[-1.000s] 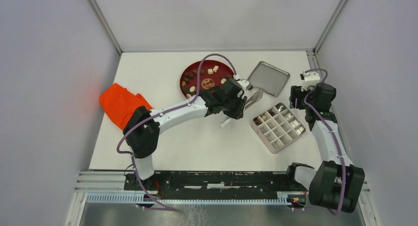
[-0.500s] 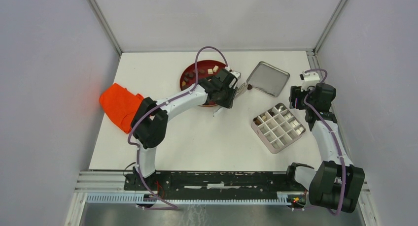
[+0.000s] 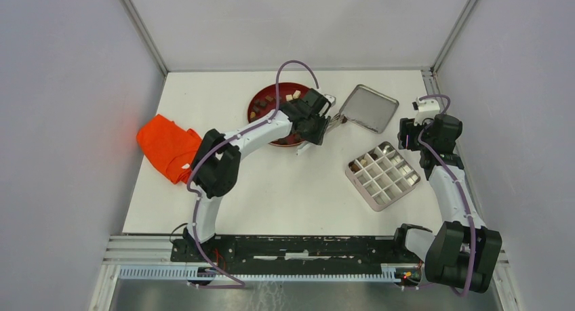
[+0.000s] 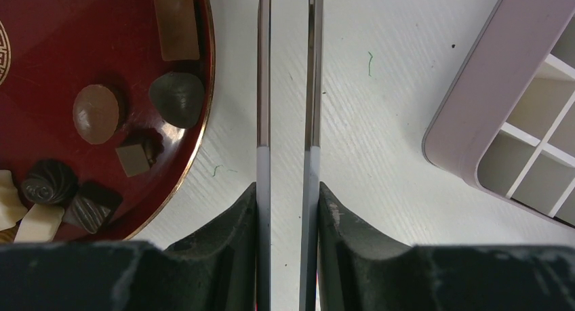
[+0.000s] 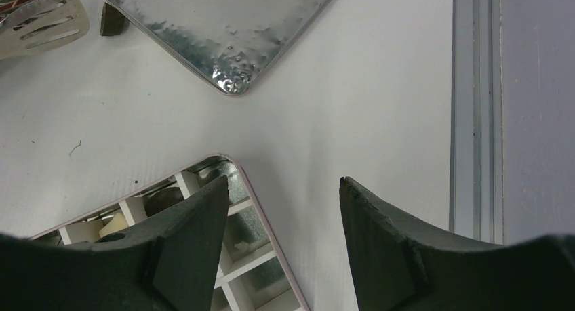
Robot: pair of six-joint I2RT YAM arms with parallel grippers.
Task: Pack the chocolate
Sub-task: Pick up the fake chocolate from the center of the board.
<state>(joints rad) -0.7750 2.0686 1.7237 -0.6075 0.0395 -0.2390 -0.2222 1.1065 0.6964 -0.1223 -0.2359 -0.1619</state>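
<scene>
White counter (image 3: 271,189), grey walls round it. Most chocolate (image 4: 177,99) sat on the red plate (image 4: 102,26). A few pieces were in cells of the box (image 4: 495,74), and one dark stray piece (image 5: 112,19) lay on the counter just beside the lid (image 5: 224,26). Left jaws were clenched on the tweezers (image 4: 263,87). The blades were parted, with nothing between them where the left wrist view showed them, and ran past the plate rim. Their slotted tip (image 5: 41,19) was just beside the stray piece. Likely step: picking up a piece. To do it well, straddle one piece with both blades, squeeze lightly so it neither pops out nor crushes, lift straight up, then aim for an empty cell. Right jaws were released wide over the box corner, holding nothing.
</scene>
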